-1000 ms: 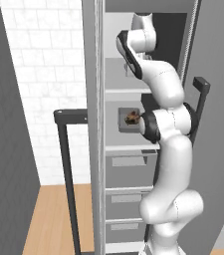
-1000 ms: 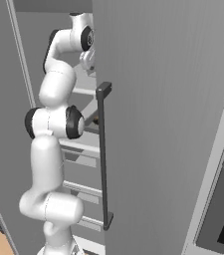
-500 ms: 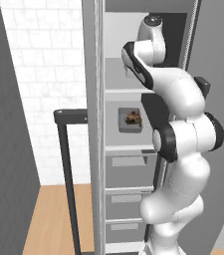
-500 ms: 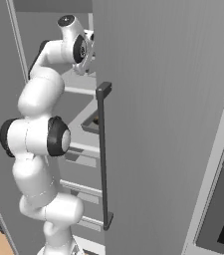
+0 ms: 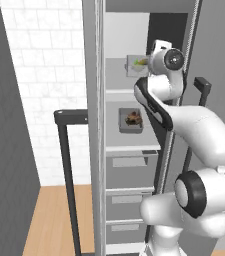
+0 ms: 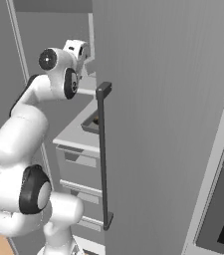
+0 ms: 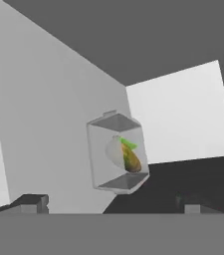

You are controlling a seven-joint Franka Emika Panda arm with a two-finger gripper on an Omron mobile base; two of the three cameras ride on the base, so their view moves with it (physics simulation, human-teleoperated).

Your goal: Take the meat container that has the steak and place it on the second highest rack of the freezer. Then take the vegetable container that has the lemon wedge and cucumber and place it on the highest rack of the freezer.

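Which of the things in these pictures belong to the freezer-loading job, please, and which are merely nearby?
Job:
- meat container with steak, on the second highest rack
- vegetable container with lemon wedge and cucumber, on the highest rack
- freezer
- gripper, open, empty, apart from the vegetable container

Nearby:
- freezer drawers
- dark bar handle
- wood floor

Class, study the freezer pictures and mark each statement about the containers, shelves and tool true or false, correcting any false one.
1. The vegetable container sits on the highest rack. True.
2. The meat container sits on the rack just below it. True.
3. The tool is clamped on the vegetable container. False: its fingers are spread, apart from the container.
4. The freezer is closed. False: it stands open, shelves visible.
5. The meat container lies in a low drawer. False: it is on a shelf above the drawers.
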